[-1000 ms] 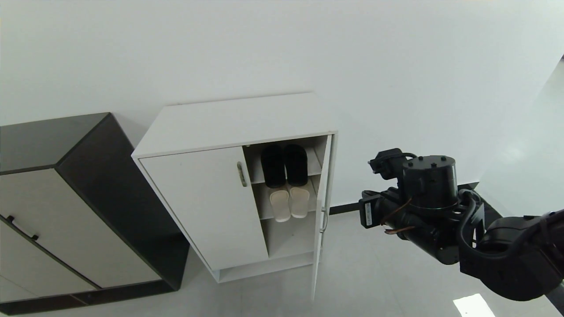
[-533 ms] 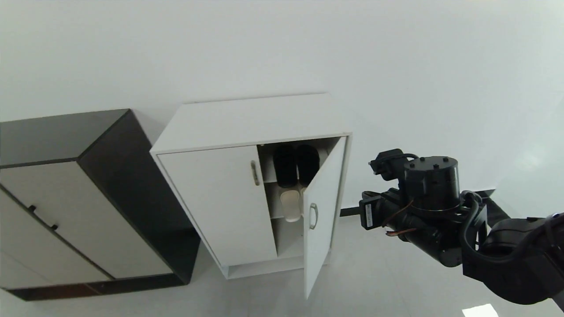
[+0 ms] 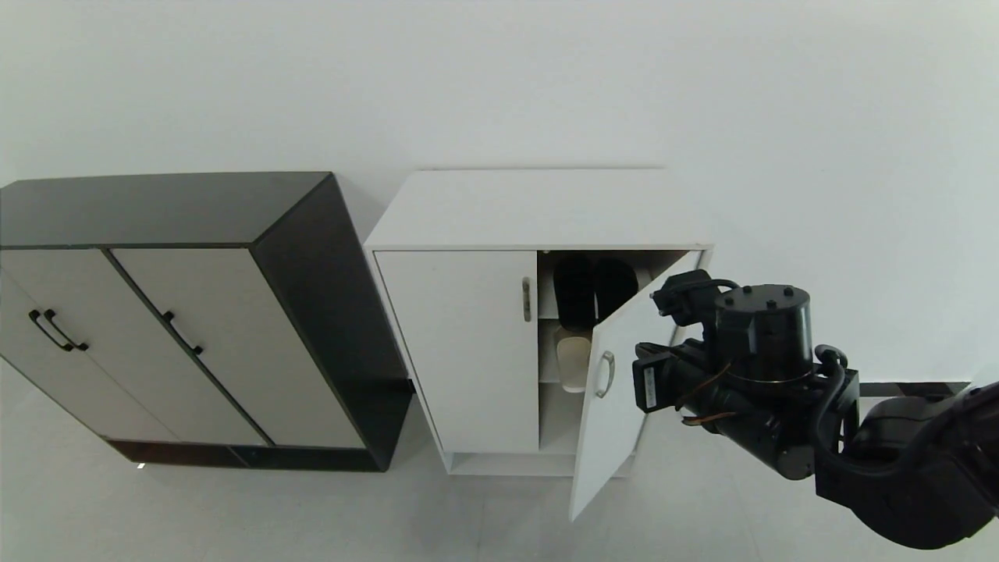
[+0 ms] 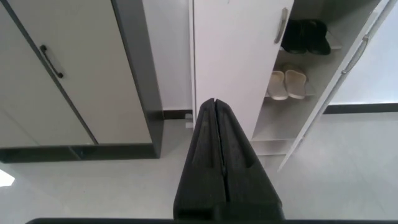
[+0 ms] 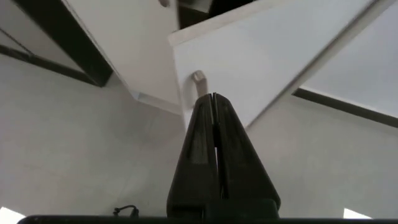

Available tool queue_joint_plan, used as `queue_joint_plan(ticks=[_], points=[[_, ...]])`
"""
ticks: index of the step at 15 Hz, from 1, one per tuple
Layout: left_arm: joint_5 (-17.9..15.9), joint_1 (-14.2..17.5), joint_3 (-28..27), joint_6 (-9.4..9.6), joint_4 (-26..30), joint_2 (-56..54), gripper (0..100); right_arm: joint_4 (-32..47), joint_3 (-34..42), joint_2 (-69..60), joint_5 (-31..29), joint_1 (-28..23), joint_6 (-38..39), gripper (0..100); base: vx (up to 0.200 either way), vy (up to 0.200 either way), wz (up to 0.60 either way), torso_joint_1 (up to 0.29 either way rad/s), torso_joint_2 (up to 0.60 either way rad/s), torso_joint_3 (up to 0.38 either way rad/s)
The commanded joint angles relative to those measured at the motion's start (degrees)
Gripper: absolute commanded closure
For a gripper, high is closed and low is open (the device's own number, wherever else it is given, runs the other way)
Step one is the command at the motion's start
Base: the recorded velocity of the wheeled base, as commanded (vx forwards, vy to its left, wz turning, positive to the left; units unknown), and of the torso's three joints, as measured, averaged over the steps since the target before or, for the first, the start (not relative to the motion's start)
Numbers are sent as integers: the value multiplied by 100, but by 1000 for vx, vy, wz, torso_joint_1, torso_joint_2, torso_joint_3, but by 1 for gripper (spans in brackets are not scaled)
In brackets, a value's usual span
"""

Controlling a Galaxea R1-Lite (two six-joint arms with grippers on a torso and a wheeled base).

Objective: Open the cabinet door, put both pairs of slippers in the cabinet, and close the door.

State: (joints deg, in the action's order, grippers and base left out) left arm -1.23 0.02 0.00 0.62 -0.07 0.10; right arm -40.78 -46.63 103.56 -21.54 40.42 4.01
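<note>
Both pairs of slippers already sit inside the white cabinet (image 3: 515, 207): the black slippers (image 3: 593, 293) on the upper shelf and the beige slippers (image 4: 287, 84) on the shelf below. What is left, as I judge it, is closing the right door (image 3: 616, 421). In the head view this door stands about half open, its free edge pointing toward 5 o'clock from the cabinet's middle.

The right tool (image 5: 212, 96) has its fingers pressed together and carries nothing. Its tip is close to the door's outer face, just beside the door handle (image 5: 198, 79); I cannot tell whether it touches. The left tool (image 4: 215, 101) is likewise pressed together and empty, well apart from the closed left door (image 3: 468, 351).

A push from a closed tip could skid across the smooth panel or snag the handle. A hard shove might bounce the door back ajar. If the beige heels overhang their shelf, the door would stop short.
</note>
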Motion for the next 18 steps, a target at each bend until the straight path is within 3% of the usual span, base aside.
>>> queue_joint_plan(ticks=[1,5,7,15,18], points=[[0,-2,0,-1,-1,-1,100,-71,128,15,62,-87,-6,100,0,0,0,0,0,0],[18,6,0,-1,-1,-1,100,-97,576,-108,915,-193,-243,100,0,0,0,0,0,0],[35,6,0,-18,-1,-1,100,-159,576,-99,950,-263,-234,100,0,0,0,0,0,0],[26,6,0,-18,-1,-1,100,-185,638,-117,959,-289,-243,100,200,0,0,2,0,1],[26,6,0,-9,-1,-1,100,-264,822,-169,1266,-298,-357,100,0,0,0,0,0,0]])
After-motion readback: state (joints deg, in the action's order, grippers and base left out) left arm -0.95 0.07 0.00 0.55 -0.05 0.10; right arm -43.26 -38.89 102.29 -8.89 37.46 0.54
